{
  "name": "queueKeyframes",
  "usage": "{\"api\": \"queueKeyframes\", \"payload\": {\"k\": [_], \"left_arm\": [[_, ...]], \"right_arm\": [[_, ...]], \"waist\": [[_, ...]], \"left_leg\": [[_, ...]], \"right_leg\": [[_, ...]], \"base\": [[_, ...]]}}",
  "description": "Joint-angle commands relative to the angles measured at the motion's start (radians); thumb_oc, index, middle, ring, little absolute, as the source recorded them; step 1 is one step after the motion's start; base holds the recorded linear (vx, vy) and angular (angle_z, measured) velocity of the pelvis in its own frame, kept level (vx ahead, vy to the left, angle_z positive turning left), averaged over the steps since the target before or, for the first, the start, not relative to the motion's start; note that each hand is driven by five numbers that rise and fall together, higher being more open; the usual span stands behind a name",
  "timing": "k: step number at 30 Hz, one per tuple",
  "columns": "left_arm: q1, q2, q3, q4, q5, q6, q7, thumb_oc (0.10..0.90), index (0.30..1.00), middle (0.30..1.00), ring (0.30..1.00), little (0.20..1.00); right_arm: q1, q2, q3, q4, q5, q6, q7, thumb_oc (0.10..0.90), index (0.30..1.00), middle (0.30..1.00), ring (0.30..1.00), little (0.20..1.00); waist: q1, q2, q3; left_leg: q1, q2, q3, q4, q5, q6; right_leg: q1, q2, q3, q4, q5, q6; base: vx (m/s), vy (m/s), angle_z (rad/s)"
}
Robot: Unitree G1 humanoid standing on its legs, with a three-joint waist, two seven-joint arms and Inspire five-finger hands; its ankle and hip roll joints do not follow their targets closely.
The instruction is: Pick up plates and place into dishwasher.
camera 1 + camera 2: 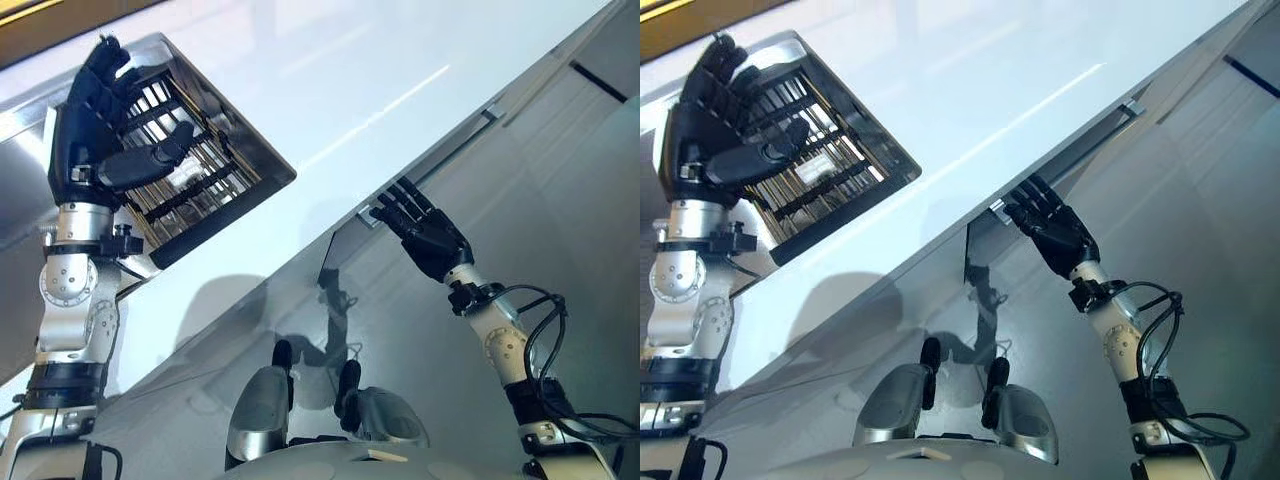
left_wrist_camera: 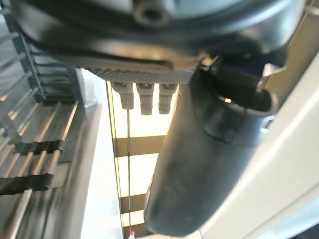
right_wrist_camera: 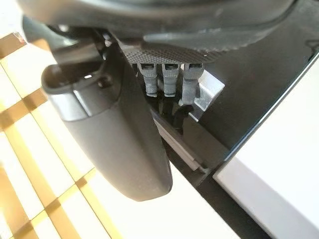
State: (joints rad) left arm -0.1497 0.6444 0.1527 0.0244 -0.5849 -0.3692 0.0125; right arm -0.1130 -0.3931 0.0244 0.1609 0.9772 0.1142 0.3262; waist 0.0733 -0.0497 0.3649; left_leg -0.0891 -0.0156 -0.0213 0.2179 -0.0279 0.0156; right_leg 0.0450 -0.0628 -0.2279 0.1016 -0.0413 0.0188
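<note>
No plate is in sight. A dark wire dish rack (image 1: pixel 195 175) sits in a steel-rimmed basin (image 1: pixel 262 150) on the white counter at the far left. My left hand (image 1: pixel 95 140) is raised in front of the rack, open, with its fingers straight and its thumb stretched across the bars; the rack's bars (image 2: pixel 30 149) run beside it. My right hand (image 1: pixel 432 240) is open, its straight fingertips at the near end of a long bar handle (image 1: pixel 455 145) under the counter's edge. The handle's metal bracket (image 3: pixel 207 92) shows just past the fingers.
The white counter (image 1: pixel 360 90) runs diagonally across the view. Below it is a glossy grey front panel (image 1: pixel 190 380). A dark gap (image 1: pixel 977 245) shows in the panel beside the handle's near end. Another grey cabinet front (image 1: pixel 590 130) lies at the far right.
</note>
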Motion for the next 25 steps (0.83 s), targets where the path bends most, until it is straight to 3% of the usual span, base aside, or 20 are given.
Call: {"api": "queueKeyframes", "payload": {"k": [1, 7, 13, 18, 25], "left_arm": [[0.062, -0.063, -0.006, -0.030, 0.055, -0.082, -0.001, 0.800, 0.900, 0.900, 0.900, 0.900], [0.078, -0.116, 0.013, -0.022, 0.039, -0.093, 0.002, 0.800, 0.900, 0.900, 0.900, 0.900], [0.076, -0.161, 0.022, -0.003, 0.037, -0.116, 0.013, 0.800, 0.900, 0.900, 0.900, 0.900], [0.064, -0.184, 0.011, 0.004, 0.037, -0.134, 0.039, 0.800, 0.900, 0.900, 0.900, 0.900], [0.050, -0.202, 0.004, 0.005, 0.035, -0.141, 0.054, 0.800, 0.900, 0.900, 0.900, 0.900]], "right_arm": [[-0.029, 0.021, -0.075, -0.097, -0.012, -0.132, -0.001, 0.800, 0.900, 0.900, 0.900, 0.900], [0.035, 0.015, -0.169, -0.112, -0.200, -0.281, -0.177, 0.800, 0.900, 0.900, 0.900, 0.900], [0.087, 0.012, -0.230, -0.034, -0.382, -0.349, -0.365, 0.800, 0.900, 0.900, 0.900, 0.900], [0.100, 0.010, -0.225, 0.092, -0.460, -0.312, -0.448, 0.800, 0.900, 0.900, 0.900, 0.900], [0.139, 0.038, -0.161, 0.311, -0.517, -0.209, -0.435, 0.800, 0.900, 0.900, 0.900, 0.900]], "waist": [[0.000, 0.022, -0.089], [-0.048, 0.030, -0.146], [-0.086, 0.037, -0.171], [-0.100, 0.046, -0.184], [-0.110, 0.058, -0.200]], "left_leg": [[0.153, -0.072, 0.056, -0.188, -0.055, 0.074], [0.187, -0.066, 0.073, -0.247, -0.042, 0.057], [0.204, -0.067, 0.092, -0.247, -0.057, 0.046], [0.216, -0.065, 0.108, -0.253, -0.058, 0.034], [0.221, -0.059, 0.117, -0.255, -0.060, 0.022]], "right_leg": [[-0.022, 0.003, 0.020, 0.026, -0.012, 0.095], [-0.011, 0.017, 0.042, 0.009, -0.025, 0.086], [0.005, 0.035, 0.070, -0.023, -0.036, 0.068], [0.027, 0.052, 0.074, -0.069, -0.026, 0.056], [0.042, 0.063, 0.074, -0.084, -0.036, 0.043]], "base": [[-0.03, 0.044, -0.01], [-0.01, 0.014, -0.02], [-0.01, -0.025, -0.07], [0.00, -0.047, -0.12], [0.01, -0.035, -0.07]]}}
